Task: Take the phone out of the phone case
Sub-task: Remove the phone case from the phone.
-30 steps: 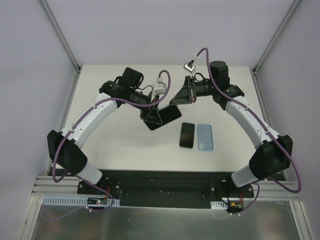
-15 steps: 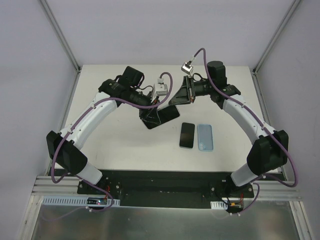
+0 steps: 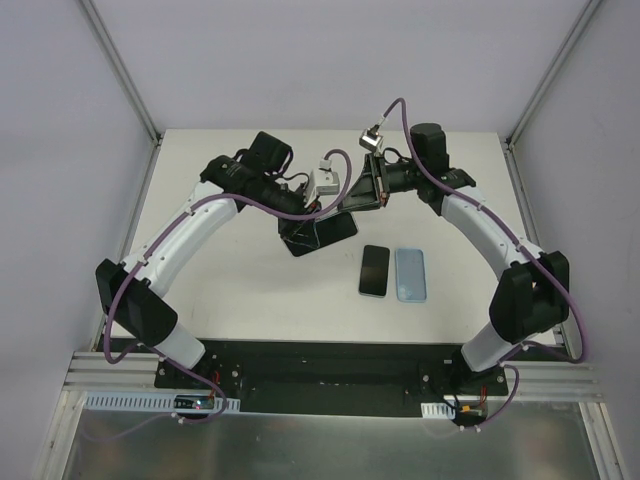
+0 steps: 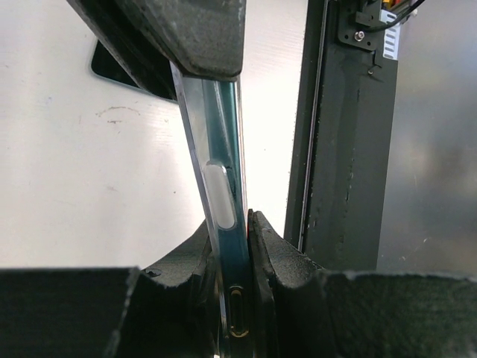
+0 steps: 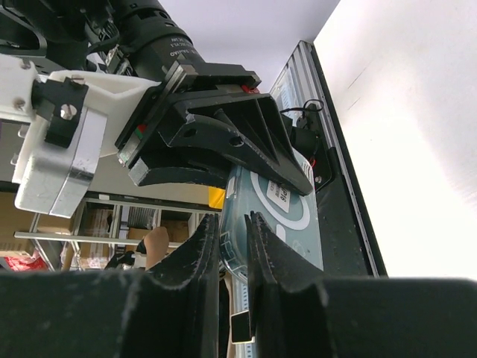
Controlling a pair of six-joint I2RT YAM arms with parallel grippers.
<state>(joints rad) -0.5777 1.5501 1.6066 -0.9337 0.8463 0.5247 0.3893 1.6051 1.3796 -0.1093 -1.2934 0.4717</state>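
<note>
We find the left gripper (image 4: 240, 224) closed tight on one end of the phone case (image 4: 215, 142), its pads pinching the thin edge just beside a port. The right gripper (image 5: 232, 227) is likewise clamped on the opposite end of the same case; its wrist view shows a white ring on the case back. The phone (image 3: 332, 228) sits in the case, its dark face seen from above. The case is held tilted above the worktop (image 3: 230, 285) between the two arms, over the middle toward the far edge. A dark handset (image 3: 374, 270) and a pale blue slab (image 3: 410, 274) lie flat side by side, right of centre and nearer the front edge, apart from both grippers. We cannot tell whether the slab is a phone or a case.
</note>
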